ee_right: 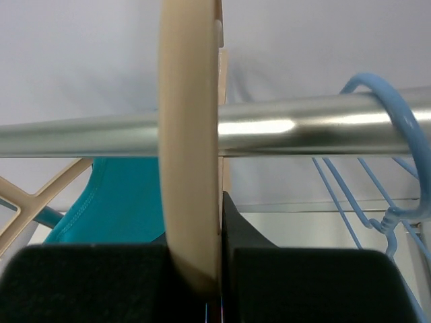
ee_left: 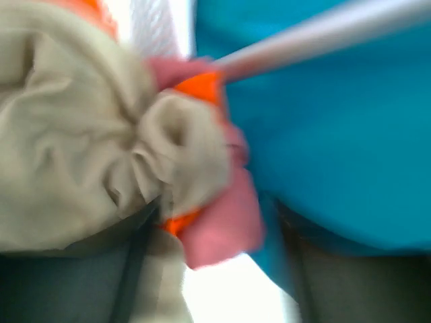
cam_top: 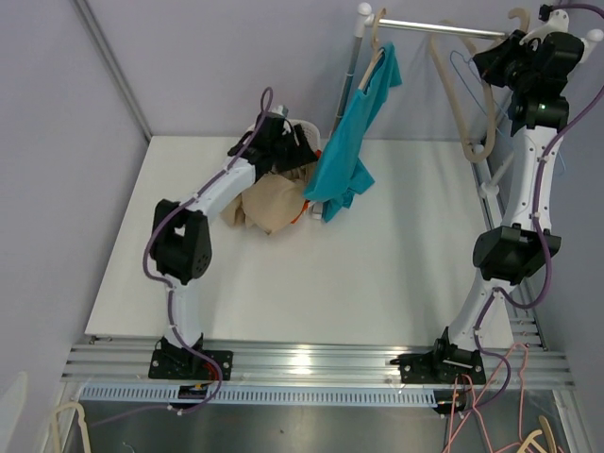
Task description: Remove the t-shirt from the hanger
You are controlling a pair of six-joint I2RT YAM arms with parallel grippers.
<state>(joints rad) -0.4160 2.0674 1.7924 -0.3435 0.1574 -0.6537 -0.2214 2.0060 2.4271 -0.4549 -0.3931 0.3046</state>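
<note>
The teal t-shirt [cam_top: 351,142] hangs on its wooden hanger [cam_top: 376,47] from the rail [ee_right: 303,128], apart from the right hand [ee_right: 194,264], which pinches a bare beige hanger [ee_right: 188,134] there (probably steadying it), while the left hand [cam_top: 288,142], by the crumpled beige cloth [cam_top: 274,203], is too blurred to judge.

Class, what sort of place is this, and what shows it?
Probably a robot lab test cell: two arms bolted to a white table, plain walls, a clothes rail with a hanger and a teal t-shirt.
</note>
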